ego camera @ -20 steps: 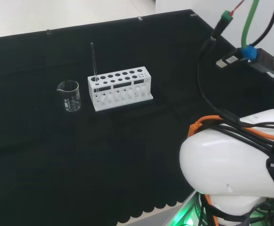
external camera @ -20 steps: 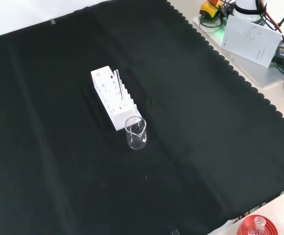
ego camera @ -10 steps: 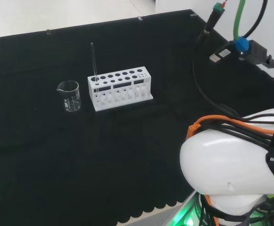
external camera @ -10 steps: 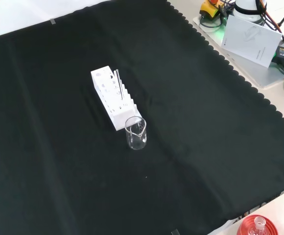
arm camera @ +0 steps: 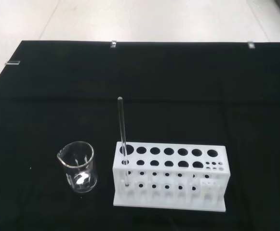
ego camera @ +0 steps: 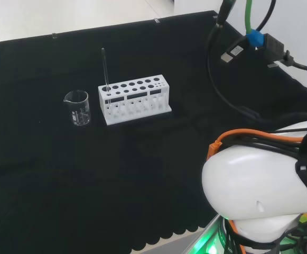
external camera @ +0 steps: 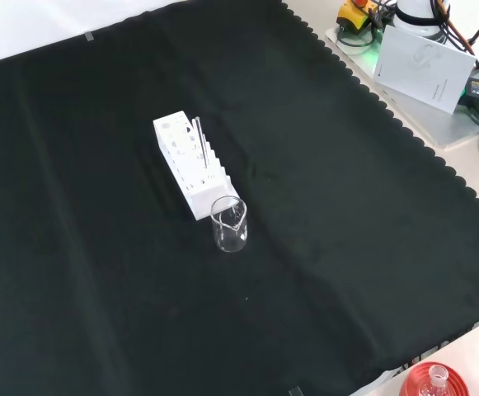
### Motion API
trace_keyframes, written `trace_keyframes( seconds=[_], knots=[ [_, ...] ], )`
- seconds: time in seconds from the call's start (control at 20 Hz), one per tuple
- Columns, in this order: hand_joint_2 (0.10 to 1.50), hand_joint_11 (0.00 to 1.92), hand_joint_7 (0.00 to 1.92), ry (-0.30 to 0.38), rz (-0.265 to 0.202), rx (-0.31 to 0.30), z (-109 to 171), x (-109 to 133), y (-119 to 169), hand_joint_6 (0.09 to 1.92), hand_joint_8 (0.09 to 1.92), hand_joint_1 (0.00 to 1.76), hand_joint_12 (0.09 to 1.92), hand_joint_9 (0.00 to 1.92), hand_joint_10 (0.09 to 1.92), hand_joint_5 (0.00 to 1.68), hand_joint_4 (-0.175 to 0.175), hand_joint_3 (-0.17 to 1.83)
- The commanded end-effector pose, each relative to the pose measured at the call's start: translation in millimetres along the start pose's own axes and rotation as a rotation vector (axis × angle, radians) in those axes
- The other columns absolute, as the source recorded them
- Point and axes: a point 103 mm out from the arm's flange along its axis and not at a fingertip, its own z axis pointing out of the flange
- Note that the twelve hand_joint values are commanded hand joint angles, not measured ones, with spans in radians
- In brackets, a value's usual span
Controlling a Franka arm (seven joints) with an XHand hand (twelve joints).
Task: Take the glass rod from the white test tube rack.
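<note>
A white test tube rack point(ego camera: 134, 99) point(external camera: 191, 162) point(arm camera: 168, 175) with many round holes stands on the black cloth. A thin glass rod point(ego camera: 105, 69) point(external camera: 197, 142) point(arm camera: 123, 130) stands upright in a hole at the rack's end nearest the beaker. In the head view the rod is at the rack's left end. Nothing touches the rod or the rack.
A small clear glass beaker point(ego camera: 77, 107) point(external camera: 229, 223) point(arm camera: 80, 166) stands just beside the rack's rod end. The arm's white link point(ego camera: 264, 196) and cables point(ego camera: 248, 47) are at the head view's right. A red ribbed stand with a flask point(external camera: 434, 381) sits at the front view's lower edge.
In the head view the cables and connectors at the upper right have shifted left and upward. The rack, rod and beaker have not moved.
</note>
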Motion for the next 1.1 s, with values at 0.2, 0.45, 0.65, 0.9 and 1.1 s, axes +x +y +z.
trace_keyframes(
  seconds=[0.2, 0.45, 0.65, 0.9, 1.1],
  knots=[
    [0.94, 0.03, 0.15, -0.089, -0.047, 0.060, 4.3, 19.6, 56.0, 0.09, 0.93, 0.63, 1.45, 0.19, 0.96, 0.32, -0.175, 0.14],
    [0.92, 0.07, 0.19, -0.037, -0.029, 0.054, 9.1, 15.4, 72.7, 0.12, 0.93, 0.64, 1.45, 0.23, 0.96, 0.35, -0.175, 0.15],
    [0.91, 0.11, 0.23, -0.013, -0.056, 0.044, 18.2, 11.7, 86.0, 0.16, 0.92, 0.65, 1.44, 0.26, 0.95, 0.36, -0.175, 0.17],
    [0.83, 0.16, 0.30, -0.018, -0.092, 0.093, 35.4, 12.8, 107.6, 0.48, 0.91, 0.70, 1.44, 0.33, 0.94, 0.28, -0.175, 0.29],
    [0.78, 0.19, 0.32, -0.014, -0.111, 0.102, 44.3, 18.0, 122.0, 0.60, 0.92, 0.75, 1.44, 0.35, 0.94, 0.24, -0.175, 0.36]
  ],
)
